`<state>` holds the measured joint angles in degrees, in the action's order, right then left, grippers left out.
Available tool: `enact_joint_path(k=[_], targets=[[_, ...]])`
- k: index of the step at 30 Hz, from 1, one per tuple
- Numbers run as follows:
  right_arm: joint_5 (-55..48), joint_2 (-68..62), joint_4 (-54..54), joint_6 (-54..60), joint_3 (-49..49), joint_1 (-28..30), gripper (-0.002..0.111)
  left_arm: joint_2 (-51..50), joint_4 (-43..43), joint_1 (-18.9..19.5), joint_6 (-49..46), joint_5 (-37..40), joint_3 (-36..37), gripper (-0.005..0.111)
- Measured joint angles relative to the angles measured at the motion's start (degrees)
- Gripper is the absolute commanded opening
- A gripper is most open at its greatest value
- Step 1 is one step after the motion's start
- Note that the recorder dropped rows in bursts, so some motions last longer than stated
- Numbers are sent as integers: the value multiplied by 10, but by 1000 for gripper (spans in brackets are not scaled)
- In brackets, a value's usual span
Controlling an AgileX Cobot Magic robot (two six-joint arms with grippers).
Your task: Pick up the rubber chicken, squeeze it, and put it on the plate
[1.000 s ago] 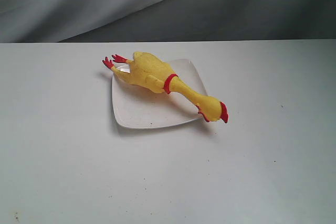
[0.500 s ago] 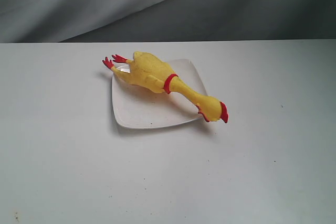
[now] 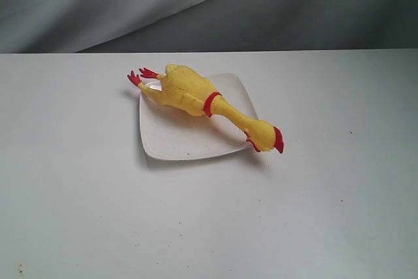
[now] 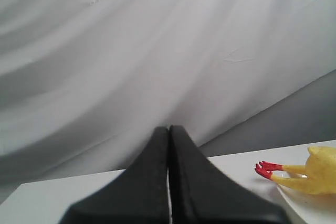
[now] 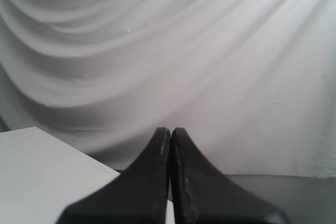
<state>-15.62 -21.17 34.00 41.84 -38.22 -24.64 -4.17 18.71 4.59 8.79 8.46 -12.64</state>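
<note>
Exterior view shows the plate (image 3: 176,138), white and square, on the white desk (image 3: 98,213), with the rubber chicken (image 3: 189,93) lying slantwise across it as its only contents: the yellow body rests on the plate's far half, the red feet stick out past its far left corner, and the head with red comb reaches beyond its near right rim. The left gripper (image 4: 168,128) has its jaws pressed together, clear of the plate; the right gripper (image 5: 170,129) likewise, jaws together, before a grey cloth (image 5: 157,35)

L gripper (image 4: 169,128), R gripper (image 5: 170,129): matte blk, wedge-tapered.
</note>
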Motion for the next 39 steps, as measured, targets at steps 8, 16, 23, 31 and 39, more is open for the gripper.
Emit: enact_joint_path(k=[8,16,23,31,39], targets=[[0,0,0,0,0,0,0,0,9,0,9,-4,2,0],[0,0,0,0,0,0,0,0,-36,0,13,-6,2,0],[0,0,0,0,0,0,0,0,-51,0,20,-6,2,0],[0,0,0,0,0,0,0,3,-155,0,-80,-6,2,0],[0,0,0,0,0,0,0,38,-163,0,-61,-7,66,0]])
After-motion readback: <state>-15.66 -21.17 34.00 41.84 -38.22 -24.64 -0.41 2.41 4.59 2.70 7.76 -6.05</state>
